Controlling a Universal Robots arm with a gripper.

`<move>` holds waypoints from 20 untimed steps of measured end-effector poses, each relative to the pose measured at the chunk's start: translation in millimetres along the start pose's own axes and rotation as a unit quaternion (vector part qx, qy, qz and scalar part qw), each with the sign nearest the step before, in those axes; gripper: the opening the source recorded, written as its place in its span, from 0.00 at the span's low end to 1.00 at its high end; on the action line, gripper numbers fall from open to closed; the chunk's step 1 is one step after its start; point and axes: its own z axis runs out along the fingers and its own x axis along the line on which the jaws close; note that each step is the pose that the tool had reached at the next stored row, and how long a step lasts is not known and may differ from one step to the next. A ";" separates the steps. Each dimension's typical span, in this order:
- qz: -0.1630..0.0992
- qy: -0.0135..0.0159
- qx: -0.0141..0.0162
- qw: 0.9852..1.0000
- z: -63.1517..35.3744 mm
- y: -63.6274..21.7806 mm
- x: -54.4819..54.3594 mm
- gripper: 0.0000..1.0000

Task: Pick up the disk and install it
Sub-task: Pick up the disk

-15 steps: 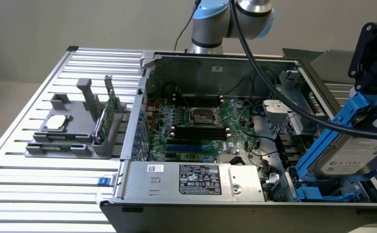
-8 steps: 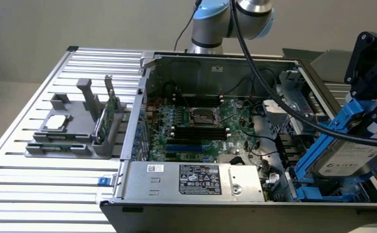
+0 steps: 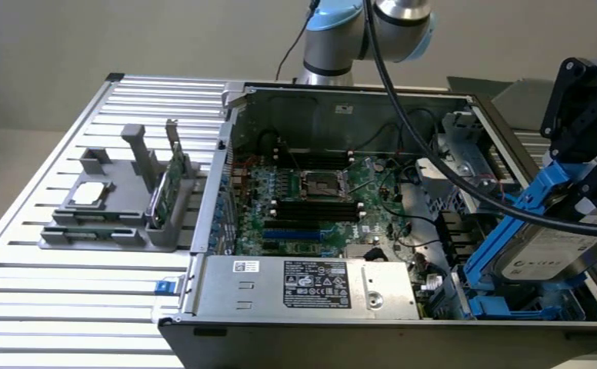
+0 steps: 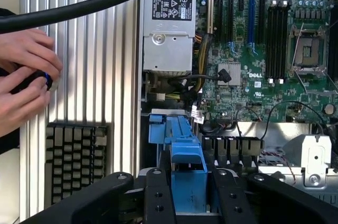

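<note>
One disk, clamped by its blue side rail in the end effector, hangs tilted over the drive bay at the exterior view's right of the open computer case, likely angled to line up with it.

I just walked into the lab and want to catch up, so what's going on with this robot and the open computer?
The robot arm's hand is clamped on the disk by its blue rails. It holds the disk tilted over the drive-bay corner of the open computer case, on the exterior view's right, and the disk is not yet seated. A grey holder on the slatted table carries a small chip and a green card. Beside the case, a person's hands grip a small dark object.
</note>
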 end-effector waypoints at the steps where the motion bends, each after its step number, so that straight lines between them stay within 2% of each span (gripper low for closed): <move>1: 0.000 0.000 0.000 1.000 0.6 -0.2 -0.1 0.33; 20: 0.002 0.000 0.000 1.000 12.6 -1.9 -1.5 0.33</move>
